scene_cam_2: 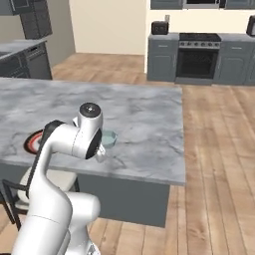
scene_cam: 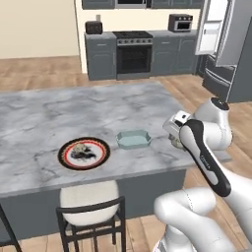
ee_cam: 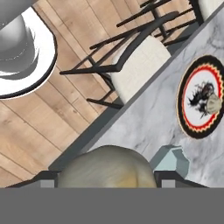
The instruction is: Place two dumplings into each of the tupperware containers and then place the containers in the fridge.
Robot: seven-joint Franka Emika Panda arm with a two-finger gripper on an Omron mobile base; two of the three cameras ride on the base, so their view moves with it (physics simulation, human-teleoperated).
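counter (scene_cam: 59, 110): grey marble-look, smooth
tupperware container (scene_cam: 133, 139): translucent pale plastic
plate (scene_cam: 84, 153): glossy, red-and-black rim
dumpling (ee_cam: 107, 168): tan, matt, lumpy
floor (scene_cam_2: 219, 149): wood planks
chair (scene_cam: 91, 206): dark frame, pale cushion

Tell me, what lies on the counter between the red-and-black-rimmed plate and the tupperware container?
Nothing: in the left base view, the stretch of grey marble counter between the red-and-black-rimmed plate and the tupperware container is bare.
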